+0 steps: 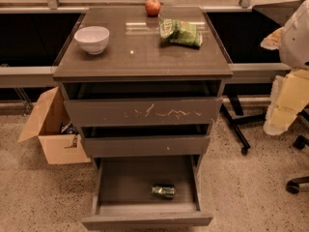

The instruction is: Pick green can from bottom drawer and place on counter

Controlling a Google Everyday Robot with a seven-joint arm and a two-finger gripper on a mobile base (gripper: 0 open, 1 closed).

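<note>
The green can lies on its side on the bare floor of the bottom drawer, right of the middle and toward the front. The drawer is pulled fully open. The counter is the glossy top of the cabinet above it. My gripper is the pale, cream-coloured shape at the right edge of the view, beside the cabinet at about the height of the upper drawers. It is far to the right of the can and above it, and holds nothing that I can see.
On the counter stand a white bowl at the left, a red apple at the back and a crinkled green snack bag at the right. The scratched top drawer and the middle drawer are partly out. A cardboard box sits at the left, chair legs at the right.
</note>
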